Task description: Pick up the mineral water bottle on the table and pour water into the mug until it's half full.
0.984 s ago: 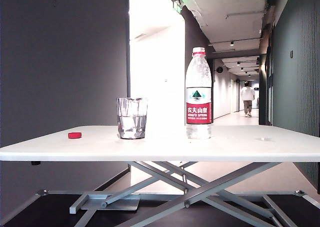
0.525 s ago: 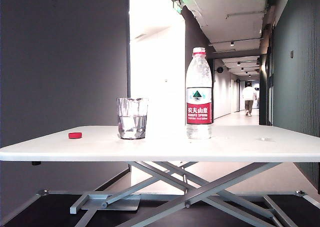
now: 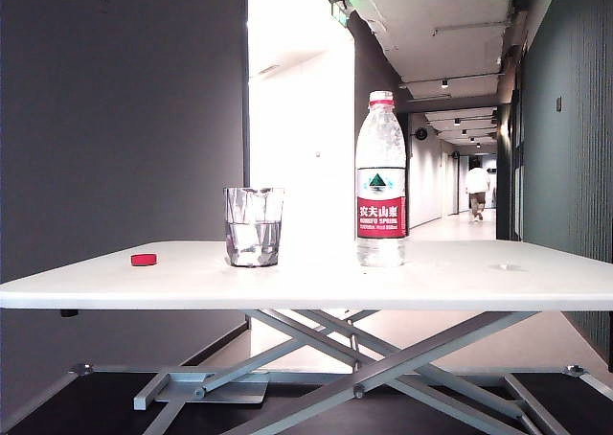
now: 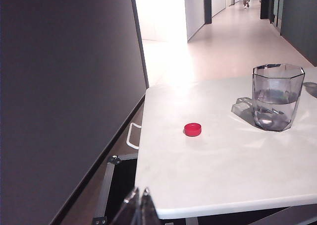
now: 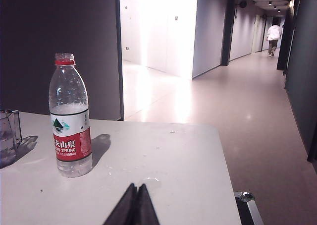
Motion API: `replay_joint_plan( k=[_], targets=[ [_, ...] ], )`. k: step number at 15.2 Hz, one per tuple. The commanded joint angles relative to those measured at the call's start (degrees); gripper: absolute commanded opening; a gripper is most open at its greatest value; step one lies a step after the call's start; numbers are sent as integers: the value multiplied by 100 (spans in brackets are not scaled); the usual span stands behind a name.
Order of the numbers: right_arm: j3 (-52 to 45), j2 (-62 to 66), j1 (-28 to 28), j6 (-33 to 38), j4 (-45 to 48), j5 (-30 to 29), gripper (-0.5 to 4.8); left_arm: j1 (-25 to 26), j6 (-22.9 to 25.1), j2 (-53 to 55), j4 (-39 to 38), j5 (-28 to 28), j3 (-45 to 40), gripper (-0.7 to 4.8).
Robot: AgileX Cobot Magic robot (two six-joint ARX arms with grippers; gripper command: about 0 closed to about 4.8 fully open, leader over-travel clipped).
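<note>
White table [image 3: 479, 277] beneath me: my right gripper [image 5: 132, 205] hangs closed, empty, near the mineral water bottle [image 5: 71, 117]; my left gripper [image 4: 138, 207] is closed by the table's edge, the mug [image 4: 275, 97] of water well beyond.

Open table [image 3: 479, 277] flanks the upright bottle [image 3: 380, 181]; mug [image 3: 254, 226] stands left.
</note>
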Motion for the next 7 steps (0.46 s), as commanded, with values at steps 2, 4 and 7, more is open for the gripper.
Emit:
replay_joint_plan(
  k=[2,4,7],
  targets=[
    [-4,-13,9,24,-33,15,-5,-4,-13,2,68,2,11,-5],
    [-4,-13,9,24,-61,15,-5,-4,-13,2,68,2,11,-5],
    [-4,-13,9,24,-179,15,-5,-4,-13,2,68,2,11,-5]
  ],
)
